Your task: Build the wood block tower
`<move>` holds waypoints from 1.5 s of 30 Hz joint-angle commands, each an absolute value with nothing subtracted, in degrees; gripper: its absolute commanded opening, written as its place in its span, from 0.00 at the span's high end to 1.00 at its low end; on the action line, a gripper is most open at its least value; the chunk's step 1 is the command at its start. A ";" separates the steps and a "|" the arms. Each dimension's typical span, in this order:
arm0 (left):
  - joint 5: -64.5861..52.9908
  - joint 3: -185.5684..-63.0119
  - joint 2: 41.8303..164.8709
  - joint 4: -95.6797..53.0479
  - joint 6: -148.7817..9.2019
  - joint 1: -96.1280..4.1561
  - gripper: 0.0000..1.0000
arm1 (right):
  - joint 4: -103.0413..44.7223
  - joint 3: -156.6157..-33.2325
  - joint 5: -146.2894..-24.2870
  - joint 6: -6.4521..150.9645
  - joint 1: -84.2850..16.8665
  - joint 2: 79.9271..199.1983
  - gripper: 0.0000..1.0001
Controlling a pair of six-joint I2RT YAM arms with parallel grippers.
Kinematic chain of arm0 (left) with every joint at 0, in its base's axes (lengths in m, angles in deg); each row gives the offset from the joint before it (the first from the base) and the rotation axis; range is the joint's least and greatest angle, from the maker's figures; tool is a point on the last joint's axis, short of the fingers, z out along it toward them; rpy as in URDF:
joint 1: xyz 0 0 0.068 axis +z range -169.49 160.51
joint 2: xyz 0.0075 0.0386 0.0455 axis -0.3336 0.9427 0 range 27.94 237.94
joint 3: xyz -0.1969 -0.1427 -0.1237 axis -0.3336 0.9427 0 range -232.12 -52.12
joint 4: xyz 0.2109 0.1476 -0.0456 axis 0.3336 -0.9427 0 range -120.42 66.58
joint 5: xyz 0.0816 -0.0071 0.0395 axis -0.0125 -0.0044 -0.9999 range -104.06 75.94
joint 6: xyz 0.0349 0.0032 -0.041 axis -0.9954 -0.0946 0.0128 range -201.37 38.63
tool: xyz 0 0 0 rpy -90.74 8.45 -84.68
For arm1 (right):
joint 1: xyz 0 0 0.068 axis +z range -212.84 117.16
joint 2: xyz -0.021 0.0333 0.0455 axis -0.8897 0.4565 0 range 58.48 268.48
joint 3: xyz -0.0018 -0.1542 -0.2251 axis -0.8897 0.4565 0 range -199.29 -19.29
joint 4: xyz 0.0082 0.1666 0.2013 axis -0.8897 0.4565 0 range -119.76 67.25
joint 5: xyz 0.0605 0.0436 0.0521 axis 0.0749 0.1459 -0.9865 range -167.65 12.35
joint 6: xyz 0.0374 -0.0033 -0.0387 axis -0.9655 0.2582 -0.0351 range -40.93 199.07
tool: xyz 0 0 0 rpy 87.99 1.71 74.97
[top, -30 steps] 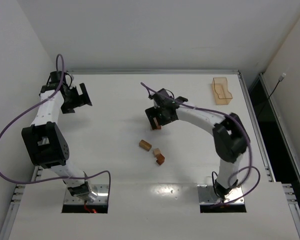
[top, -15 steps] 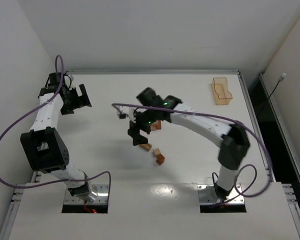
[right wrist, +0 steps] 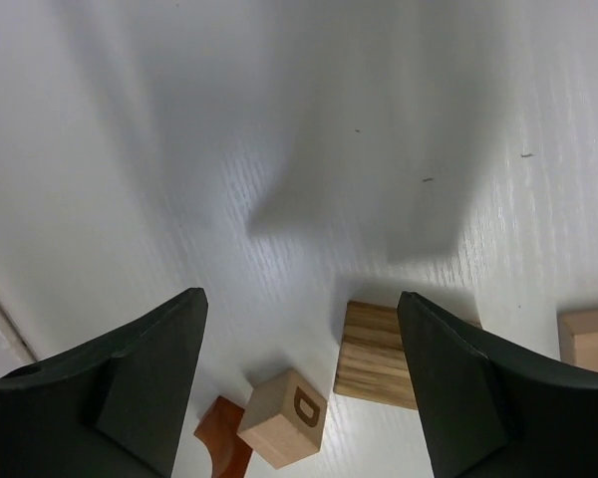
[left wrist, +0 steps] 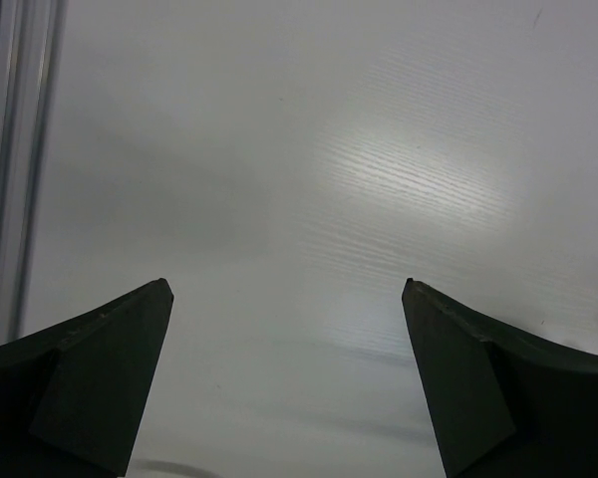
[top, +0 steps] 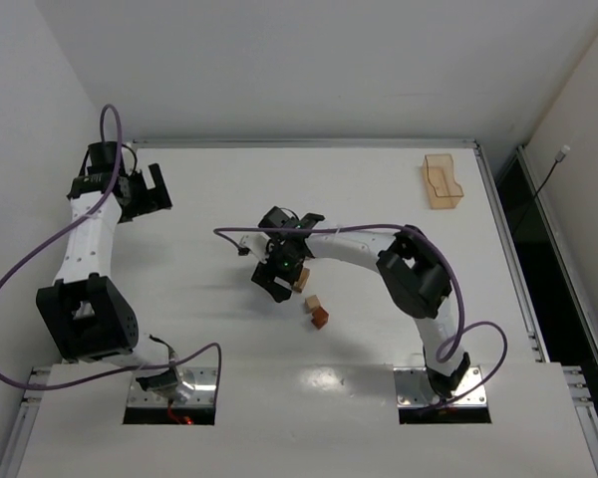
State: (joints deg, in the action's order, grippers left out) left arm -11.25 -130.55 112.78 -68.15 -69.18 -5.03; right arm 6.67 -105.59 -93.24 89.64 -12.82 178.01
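Note:
My right gripper (top: 282, 279) is open and hangs low over loose wood blocks near the table's middle. In the right wrist view (right wrist: 299, 299) a striped tan block (right wrist: 379, 354), a tan cube with a letter D (right wrist: 284, 418) and a reddish-brown curved piece (right wrist: 219, 448) lie below the fingers, and another tan block (right wrist: 588, 339) lies at the right edge. From above I see a tan block (top: 301, 279) by the gripper, a tan cube (top: 313, 303) and a reddish block (top: 320, 318). No stacked tower shows. My left gripper (top: 154, 189) (left wrist: 285, 284) is open and empty at the far left.
A translucent orange tray (top: 442, 181) stands at the back right. The table's left rail (left wrist: 10, 149) runs beside the left gripper. The right arm's purple cable (top: 241, 239) loops over the table's middle.
My right arm has swung from the back toward the near left, and its open gripper now sits over the loose blocks. The left arm has risen slightly.

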 commanded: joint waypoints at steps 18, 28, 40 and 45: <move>-3.09 -133.41 117.31 -69.83 -74.25 -4.37 0.00 | 12.68 -82.84 -110.60 156.19 -19.68 145.85 0.22; -0.96 -134.74 120.23 -70.88 -71.97 -4.37 0.00 | 35.90 -102.68 -118.43 188.13 -24.87 165.26 0.23; -3.42 -131.84 118.47 -70.88 -72.49 -3.84 0.00 | 22.81 -98.48 -113.60 192.89 -24.87 169.74 0.32; -3.95 -131.31 117.94 -70.88 -72.49 -3.84 0.00 | 22.80 -101.02 -112.55 192.89 -24.87 173.26 0.35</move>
State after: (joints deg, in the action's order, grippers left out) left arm -3.32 -131.71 120.61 -71.01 -72.33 -4.70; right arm 23.87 -99.01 -111.56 190.36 -24.84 171.47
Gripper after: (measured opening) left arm 0.996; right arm 0.652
